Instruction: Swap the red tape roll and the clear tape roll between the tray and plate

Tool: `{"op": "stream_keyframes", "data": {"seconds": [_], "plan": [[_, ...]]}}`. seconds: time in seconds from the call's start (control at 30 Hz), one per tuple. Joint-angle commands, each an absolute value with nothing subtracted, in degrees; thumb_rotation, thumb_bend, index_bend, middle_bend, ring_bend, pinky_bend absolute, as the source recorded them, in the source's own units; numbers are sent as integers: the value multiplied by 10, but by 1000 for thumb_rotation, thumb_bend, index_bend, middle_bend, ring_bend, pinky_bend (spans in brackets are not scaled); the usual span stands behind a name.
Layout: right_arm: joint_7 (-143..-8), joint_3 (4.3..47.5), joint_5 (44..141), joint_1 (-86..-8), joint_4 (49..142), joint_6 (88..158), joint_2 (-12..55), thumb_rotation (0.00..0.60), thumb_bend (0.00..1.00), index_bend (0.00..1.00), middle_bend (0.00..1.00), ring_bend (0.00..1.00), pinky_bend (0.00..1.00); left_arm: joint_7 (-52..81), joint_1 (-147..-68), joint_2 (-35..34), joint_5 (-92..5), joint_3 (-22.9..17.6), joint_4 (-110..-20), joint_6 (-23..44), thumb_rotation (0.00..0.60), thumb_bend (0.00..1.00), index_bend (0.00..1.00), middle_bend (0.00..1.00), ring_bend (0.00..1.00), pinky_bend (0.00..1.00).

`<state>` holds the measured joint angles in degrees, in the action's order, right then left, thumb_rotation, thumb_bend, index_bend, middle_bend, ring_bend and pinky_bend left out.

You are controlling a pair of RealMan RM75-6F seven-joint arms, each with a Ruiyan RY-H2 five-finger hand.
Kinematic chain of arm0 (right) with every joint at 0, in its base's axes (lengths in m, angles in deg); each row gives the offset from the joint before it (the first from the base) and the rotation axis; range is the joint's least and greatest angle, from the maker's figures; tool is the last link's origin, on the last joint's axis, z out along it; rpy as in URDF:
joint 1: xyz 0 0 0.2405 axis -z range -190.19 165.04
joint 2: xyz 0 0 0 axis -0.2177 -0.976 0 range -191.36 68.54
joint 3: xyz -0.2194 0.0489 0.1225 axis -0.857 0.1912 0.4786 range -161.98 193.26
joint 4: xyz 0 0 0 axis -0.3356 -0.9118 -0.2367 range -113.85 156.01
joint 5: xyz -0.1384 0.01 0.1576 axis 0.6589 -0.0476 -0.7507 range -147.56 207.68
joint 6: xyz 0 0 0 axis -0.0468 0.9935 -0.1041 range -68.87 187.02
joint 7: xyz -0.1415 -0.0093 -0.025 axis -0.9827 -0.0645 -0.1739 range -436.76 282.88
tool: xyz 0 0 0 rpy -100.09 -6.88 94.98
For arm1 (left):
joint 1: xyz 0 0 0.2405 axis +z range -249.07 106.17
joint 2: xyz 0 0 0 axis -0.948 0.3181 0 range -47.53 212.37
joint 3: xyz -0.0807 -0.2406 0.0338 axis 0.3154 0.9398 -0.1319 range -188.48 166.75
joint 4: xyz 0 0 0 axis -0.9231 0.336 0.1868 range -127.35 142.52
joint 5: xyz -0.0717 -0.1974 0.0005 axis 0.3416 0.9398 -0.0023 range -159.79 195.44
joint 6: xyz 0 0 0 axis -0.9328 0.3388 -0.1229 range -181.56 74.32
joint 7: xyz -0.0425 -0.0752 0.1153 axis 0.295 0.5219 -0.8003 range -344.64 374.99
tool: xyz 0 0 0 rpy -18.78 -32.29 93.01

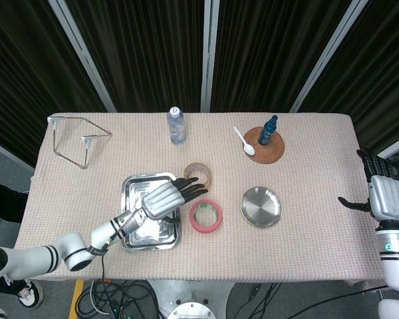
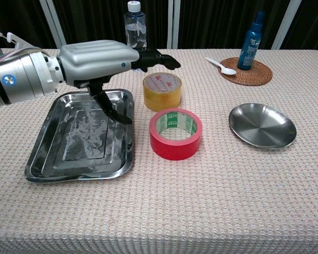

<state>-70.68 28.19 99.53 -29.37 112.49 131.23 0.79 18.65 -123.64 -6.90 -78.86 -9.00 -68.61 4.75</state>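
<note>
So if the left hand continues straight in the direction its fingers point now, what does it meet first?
Probably the clear tape roll. In the head view the left hand is open above the tray, fingers pointing toward that roll, though height is unclear.

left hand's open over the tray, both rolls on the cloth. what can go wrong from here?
1. The red tape roll and clear tape roll lie close together between tray and plate. Fingers of the left hand closing on one could nudge the other.
2. Both rolls lie flat, so a grasp on the outer wall may slip.
3. Neither roll is in tray or plate; mixing up destinations is possible. The right hand hangs off the table's edge, far from the plate.
</note>
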Motion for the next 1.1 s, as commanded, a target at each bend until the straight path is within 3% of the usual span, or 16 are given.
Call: {"op": "stream_keyframes", "data": {"seconds": [0.03, 0.43, 1.1], "plan": [[-701, 284, 993, -292, 1123, 1312, 6, 600, 0, 0, 0, 0, 0, 154, -1247, -96, -822, -106, -647, 58, 600, 109, 67, 84, 15, 211], [-680, 282, 996, -286, 1103, 1304, 11, 600, 0, 0, 0, 0, 0, 99, -1301, -128, -889, -127, -602, 35, 600, 110, 73, 84, 14, 201], [-676, 283, 1000, -287, 1093, 1298, 20, 600, 0, 0, 0, 0, 0, 81, -1374, -118, -886, -132, -590, -48, 600, 111, 106, 88, 14, 200]]}}
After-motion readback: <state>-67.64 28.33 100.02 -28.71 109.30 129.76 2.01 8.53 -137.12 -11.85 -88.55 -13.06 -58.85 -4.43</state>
